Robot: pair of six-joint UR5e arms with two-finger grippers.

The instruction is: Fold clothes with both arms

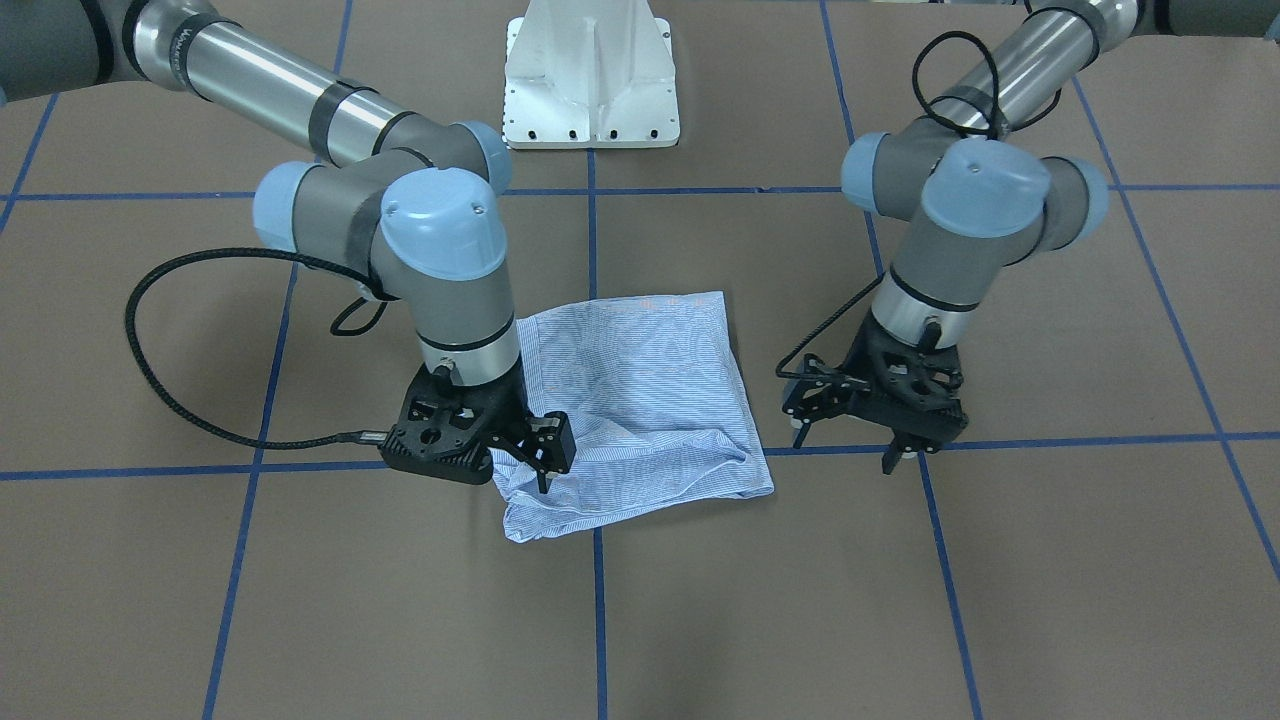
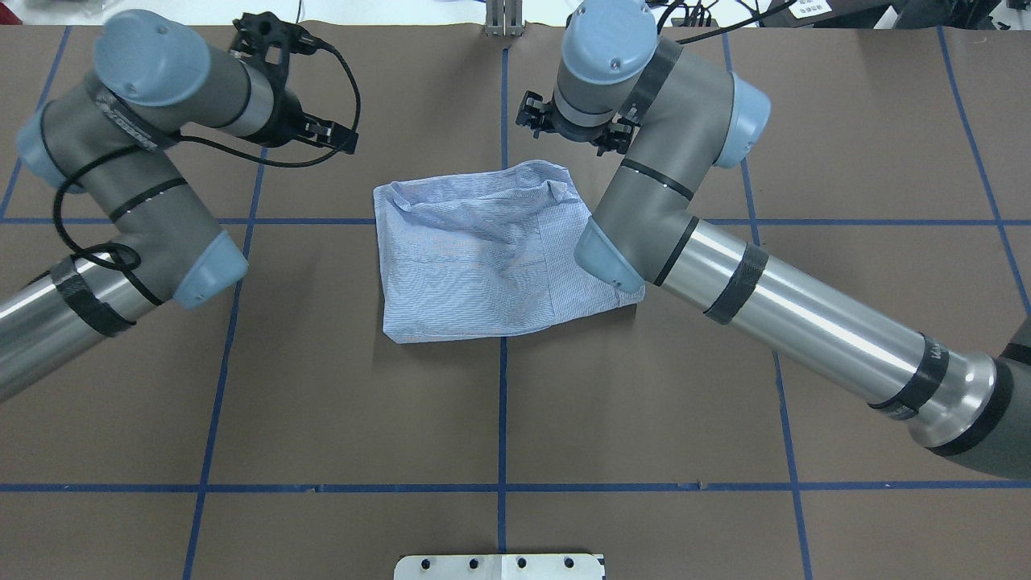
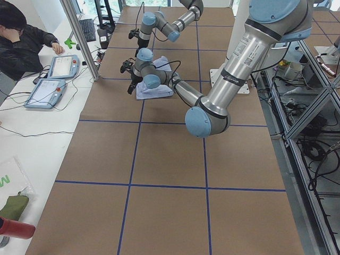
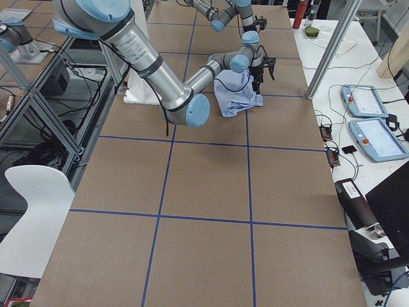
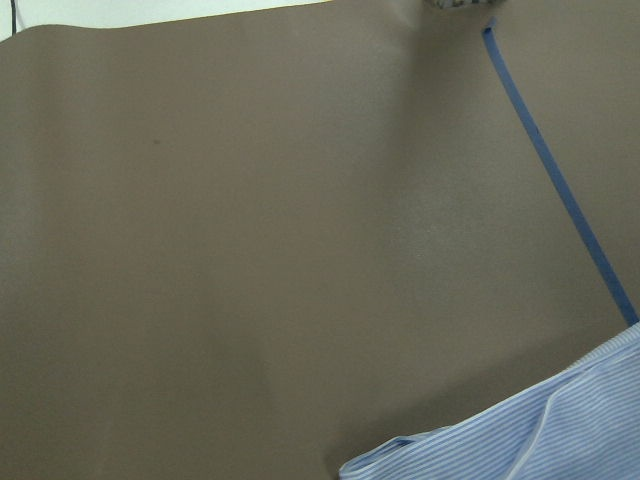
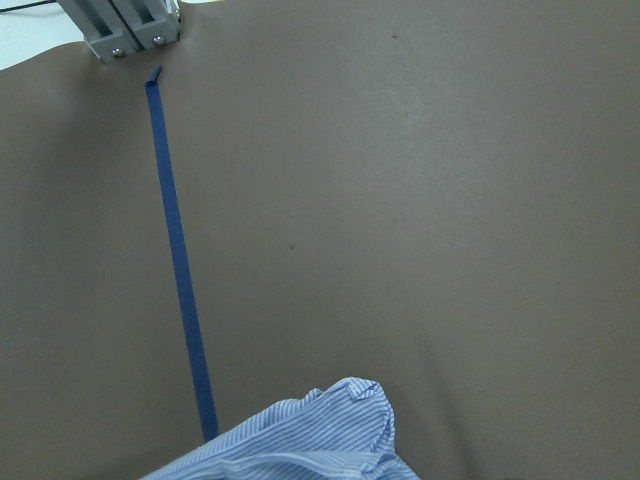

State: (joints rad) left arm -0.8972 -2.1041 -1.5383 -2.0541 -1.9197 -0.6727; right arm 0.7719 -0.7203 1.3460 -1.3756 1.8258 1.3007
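The light blue striped shirt [image 1: 640, 390] lies folded into a rough square at the table's middle, also in the overhead view [image 2: 475, 258]. Its far edge from the robot is rumpled. My right gripper [image 1: 540, 465] hangs open over the shirt's corner on the operators' side, fingers pointing down, holding nothing. My left gripper [image 1: 845, 450] is open and empty, low over bare table beside the shirt's other side, a short gap from it. Each wrist view shows only an edge of the shirt [image 5: 540, 440] [image 6: 300, 440] and no fingers.
The brown table [image 2: 322, 387] carries a grid of blue tape lines. The white pedestal base [image 1: 590, 75] stands at the robot's side. A person [image 3: 21, 32] and teach pendants [image 3: 53, 79] are at a side table beyond the far edge.
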